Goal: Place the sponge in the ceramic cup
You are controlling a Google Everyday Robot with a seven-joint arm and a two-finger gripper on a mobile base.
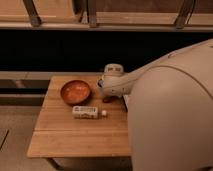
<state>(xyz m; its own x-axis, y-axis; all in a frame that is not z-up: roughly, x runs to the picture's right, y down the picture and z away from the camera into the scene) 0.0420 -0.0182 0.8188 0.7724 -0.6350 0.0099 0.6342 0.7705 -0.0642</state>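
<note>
The ceramic cup cannot be made out. My arm reaches in from the right, and its gripper is well above the table, right of the bowl. The sponge is hidden from view. A small dark lump shows on the table just under the gripper.
A wide orange-red bowl stands at the table's far left. A white labelled bottle lies on its side in front of it, cap to the right. The arm's large pale shell blocks the table's right side.
</note>
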